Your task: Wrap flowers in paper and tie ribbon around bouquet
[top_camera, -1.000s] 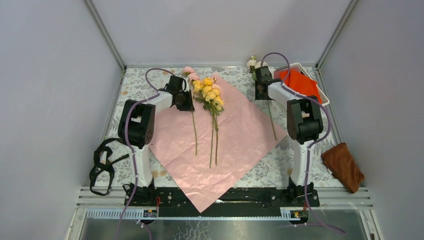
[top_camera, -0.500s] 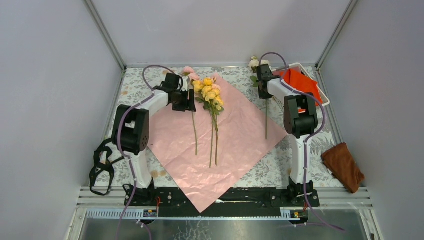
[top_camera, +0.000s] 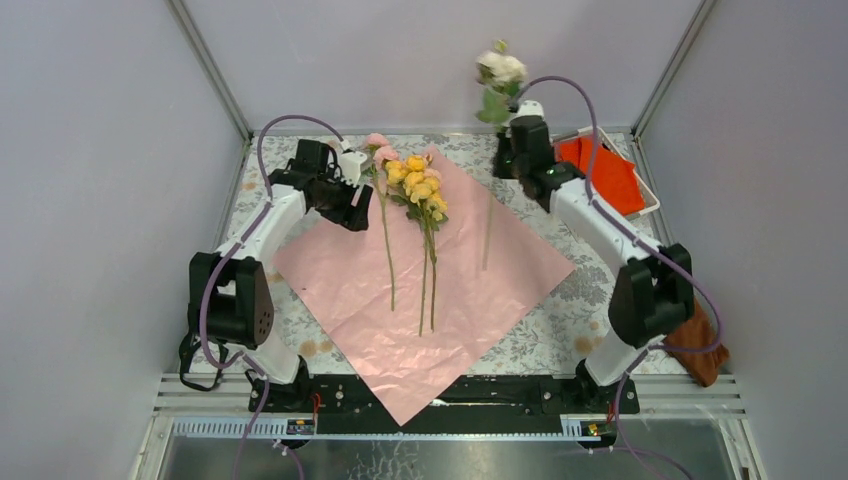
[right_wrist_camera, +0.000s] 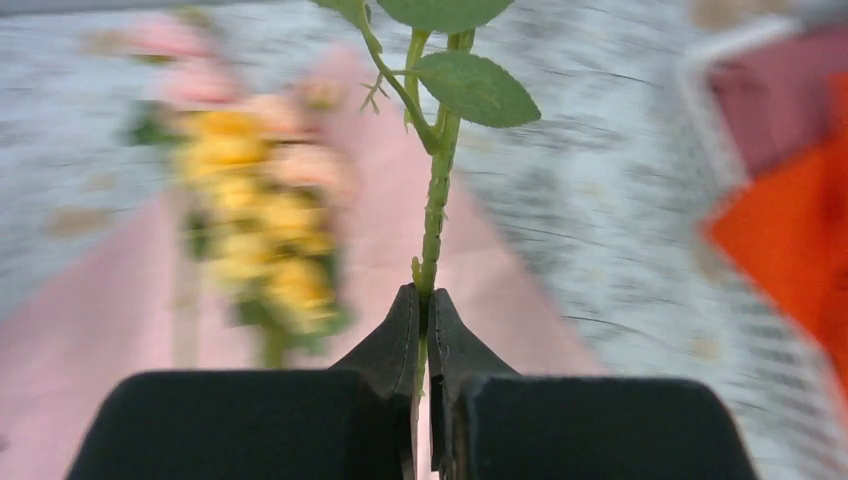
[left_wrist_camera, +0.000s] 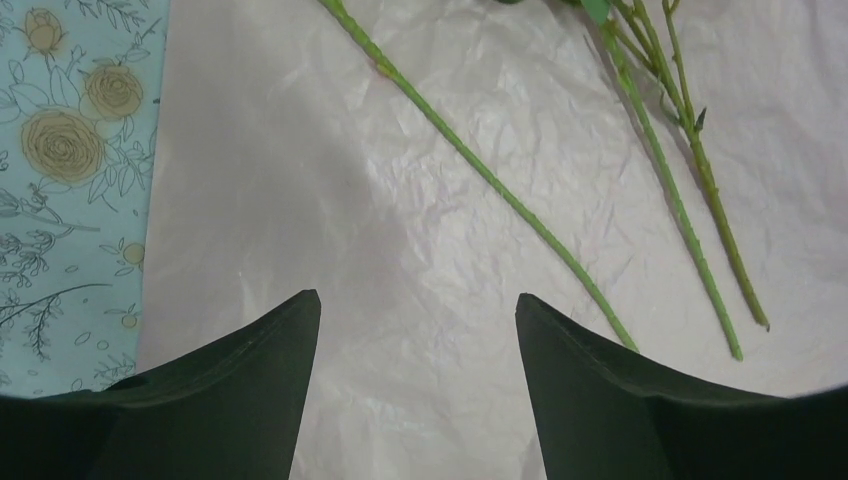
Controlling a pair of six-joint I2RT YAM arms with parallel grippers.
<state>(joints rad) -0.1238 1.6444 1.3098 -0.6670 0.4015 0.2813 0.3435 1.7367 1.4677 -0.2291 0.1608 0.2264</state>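
The task is at an early stage, with the flowers only partly gathered. The paper [top_camera: 470, 270] lies flat and unfolded on the table [top_camera: 560, 330], pale pink face up and turned like a diamond. On it rest a yellow cluster [top_camera: 418, 185] and a pink stem [top_camera: 380, 150], blooms towards the far corner and stems running near. The right end effector [right_wrist_camera: 423, 300] is pressed together on the stem of a white flower [top_camera: 500, 68], holding it upright in the air with its lower end hanging over the paper's right half. The left end effector [left_wrist_camera: 415, 300] is spread wide and empty above the paper, just beside the pink stem. I judge that the white flower has yet to be laid with the others. Wrapping has not begun, and the black ribbon [top_camera: 188, 352] lies untouched at the table's near left.
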